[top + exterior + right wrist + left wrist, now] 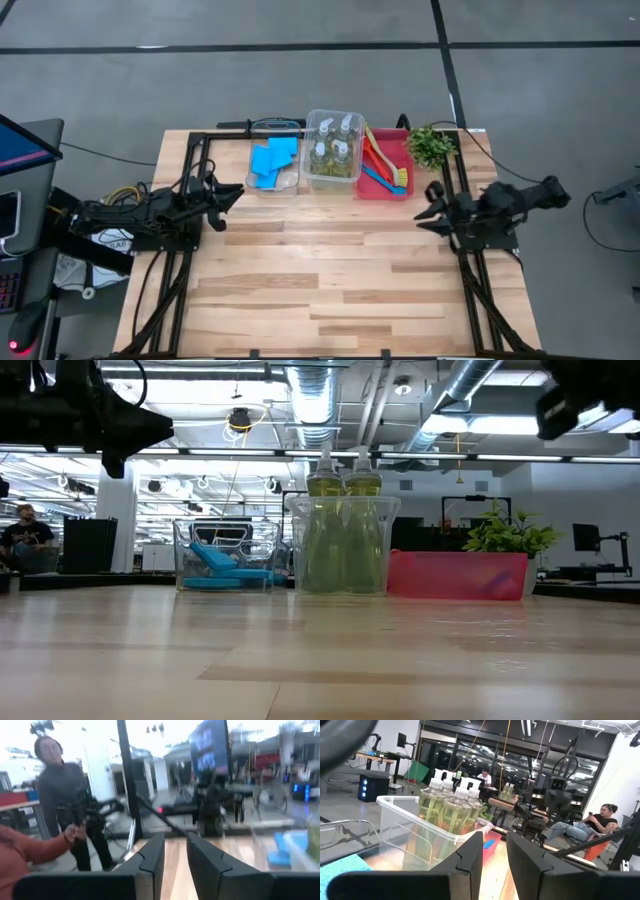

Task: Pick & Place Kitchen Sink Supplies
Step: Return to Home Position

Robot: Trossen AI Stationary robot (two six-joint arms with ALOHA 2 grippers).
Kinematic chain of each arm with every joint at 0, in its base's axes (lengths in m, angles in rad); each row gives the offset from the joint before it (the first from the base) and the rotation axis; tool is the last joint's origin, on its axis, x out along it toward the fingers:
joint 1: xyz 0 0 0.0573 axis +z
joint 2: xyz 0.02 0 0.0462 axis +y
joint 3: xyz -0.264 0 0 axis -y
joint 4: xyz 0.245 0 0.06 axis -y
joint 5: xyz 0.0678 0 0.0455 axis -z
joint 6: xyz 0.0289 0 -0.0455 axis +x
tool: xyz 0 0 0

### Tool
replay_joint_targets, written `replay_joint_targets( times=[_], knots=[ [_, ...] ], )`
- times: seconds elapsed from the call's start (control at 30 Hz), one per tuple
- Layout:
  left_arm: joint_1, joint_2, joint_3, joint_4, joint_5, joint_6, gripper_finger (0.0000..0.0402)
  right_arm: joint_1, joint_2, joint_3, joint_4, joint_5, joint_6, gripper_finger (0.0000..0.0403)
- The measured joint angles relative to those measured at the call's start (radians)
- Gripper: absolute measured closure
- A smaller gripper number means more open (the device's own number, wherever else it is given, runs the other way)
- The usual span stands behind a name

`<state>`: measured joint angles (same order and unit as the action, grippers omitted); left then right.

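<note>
Currently, left gripper [226,197] and right gripper [428,208] are held empty, fingers narrowly parted, at the frame's mid-left and mid-right, with sponges [272,160], bottles [333,150] and brushes [380,160] binned at upper centre; little risk is seemingly left, save the sponge bin [285,187] being clipped during homing.

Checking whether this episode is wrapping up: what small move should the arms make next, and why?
Probably just settle both arms into rest. The sponges, bottles and brushes all sit in their bins, and the left end effector and right end effector hang empty at the table's sides.
</note>
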<state>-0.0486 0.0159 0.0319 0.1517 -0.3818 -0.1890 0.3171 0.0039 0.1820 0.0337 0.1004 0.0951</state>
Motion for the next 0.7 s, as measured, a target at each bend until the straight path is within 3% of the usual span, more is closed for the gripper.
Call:
replay_joint_targets(
  times=[0.37, 0.7],
  knots=[
    [0.0, 0.023, 0.0, 0.004, 0.0, 0.0, 0.0314, -0.001, 0.003, -0.019, -0.021, 0.05, 0.011, 0.0327],
    [0.0, 0.063, 0.0, 0.005, 0.0, -0.024, 0.0314, 0.004, 0.002, -0.024, -0.198, 0.09, 0.09, 0.0327]
  ],
)
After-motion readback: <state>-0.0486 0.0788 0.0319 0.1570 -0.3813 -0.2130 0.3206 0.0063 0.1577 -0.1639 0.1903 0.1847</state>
